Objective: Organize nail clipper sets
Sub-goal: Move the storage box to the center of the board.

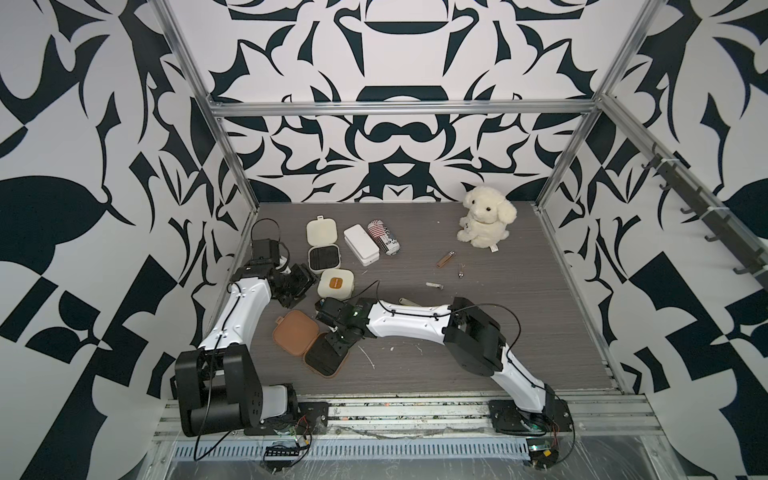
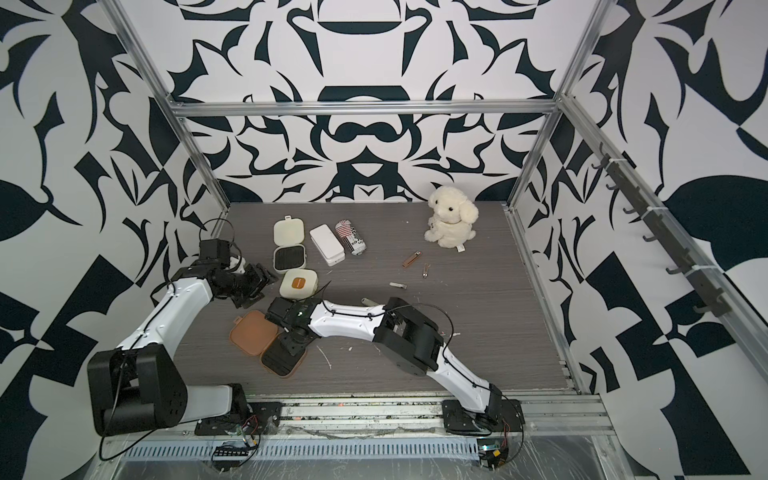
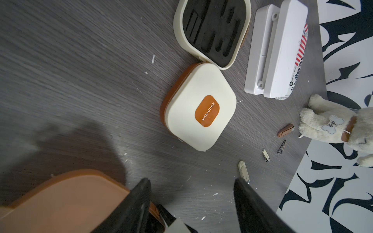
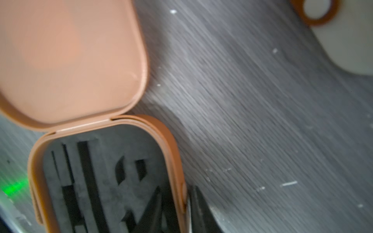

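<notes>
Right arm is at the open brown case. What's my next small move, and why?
Probably close the right gripper firmly on the tan-brown case wall and steady it: the fingers straddle its rim, one inside, one outside, its visible slots look empty, and the brown clipper lies loose.

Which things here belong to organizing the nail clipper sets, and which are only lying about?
Belong to the job: open tan-brown case; open cream case; closed cream case; brown-handled clipper; small metal clipper.
Only lying about: white box; striped can; plush dog.
</notes>
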